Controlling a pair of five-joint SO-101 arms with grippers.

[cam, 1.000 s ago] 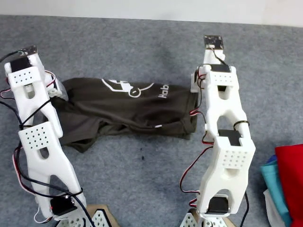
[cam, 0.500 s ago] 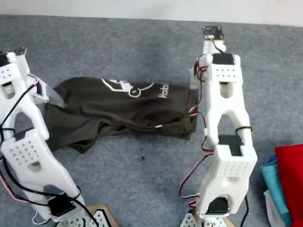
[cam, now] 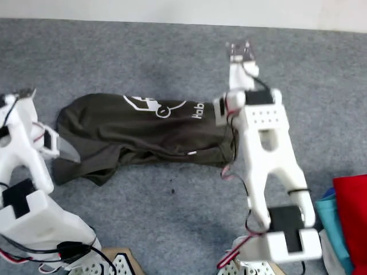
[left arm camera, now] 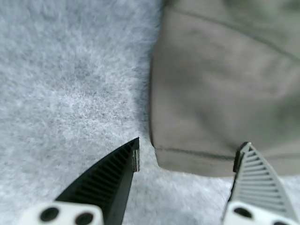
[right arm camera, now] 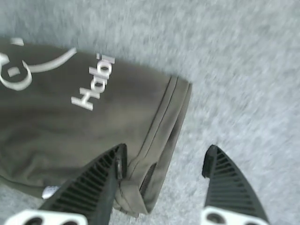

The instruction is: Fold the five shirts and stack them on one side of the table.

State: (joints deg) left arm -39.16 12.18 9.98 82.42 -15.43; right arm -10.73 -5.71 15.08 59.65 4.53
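Two empty claws: left claw (left arm camera: pixel 187 152) and right claw (right arm camera: pixel 165 152) gape wide, having backed off the ends of the shirt (cam: pixel 149 129); this fold seems finished.

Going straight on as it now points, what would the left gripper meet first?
Probably the dark shirt, its corner between the open jaws of the left gripper; depth is unclear.
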